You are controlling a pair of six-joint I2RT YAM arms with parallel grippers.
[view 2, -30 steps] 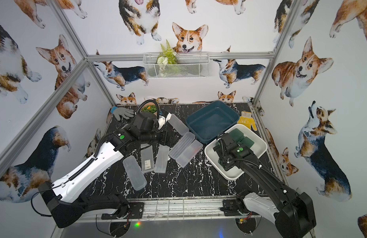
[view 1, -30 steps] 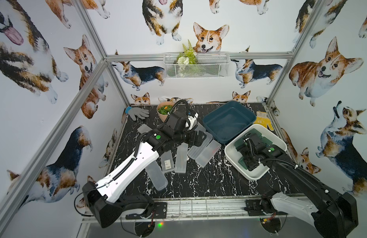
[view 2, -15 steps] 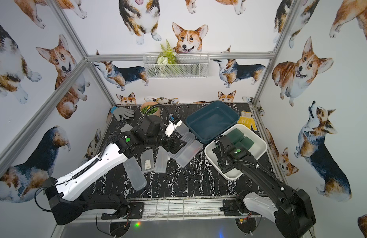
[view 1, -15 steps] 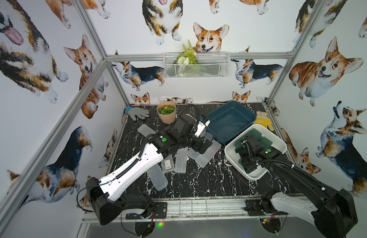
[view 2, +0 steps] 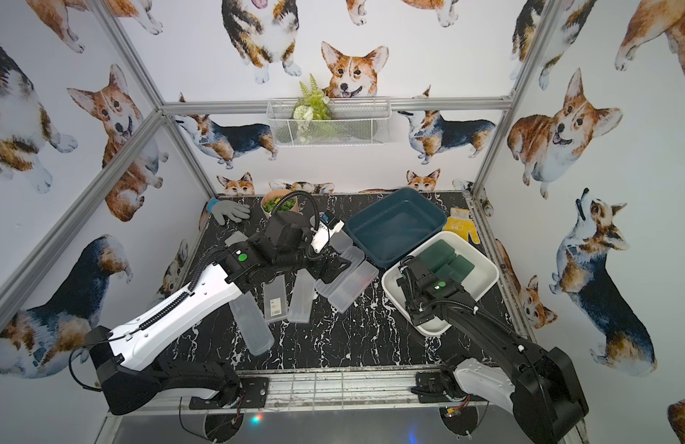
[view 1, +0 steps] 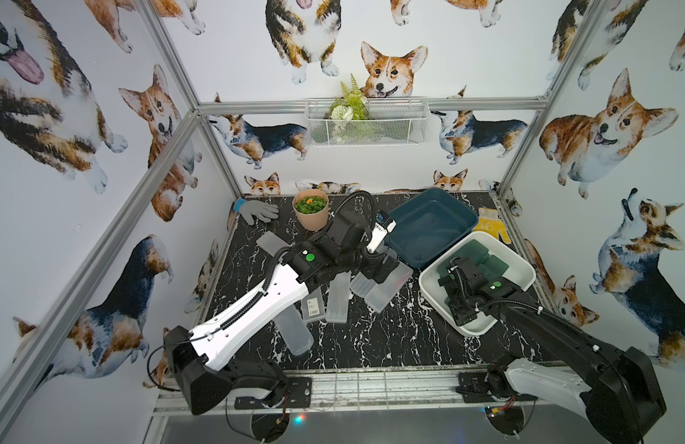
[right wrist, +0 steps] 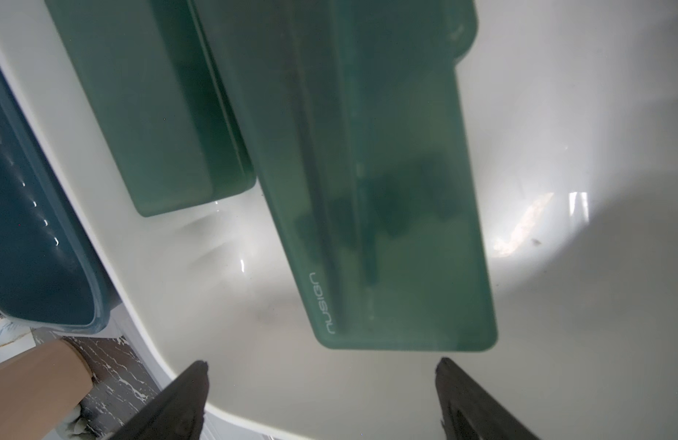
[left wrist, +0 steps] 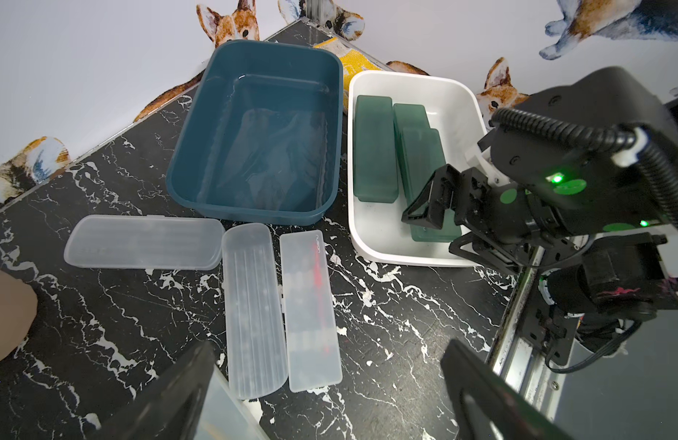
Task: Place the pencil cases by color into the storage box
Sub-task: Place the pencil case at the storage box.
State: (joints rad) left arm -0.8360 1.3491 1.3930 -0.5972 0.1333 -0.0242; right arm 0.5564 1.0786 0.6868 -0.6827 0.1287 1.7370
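Left gripper [left wrist: 328, 350]: jaws apart, empty, over frosted pencil cases [left wrist: 253, 308]. Advise straddling one across its narrow width, then carrying to teal bin [left wrist: 200, 125].

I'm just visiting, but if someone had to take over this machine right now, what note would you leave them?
Left hand: open, empty, above the frosted cases on the table.
Right hand: open, empty, inside the white box, just short of a green case.
Done: three green cases lie in the white box; none shows on the table.
To do: several frosted cases, all on the table. The blue box holds none, so it is probably theirs.
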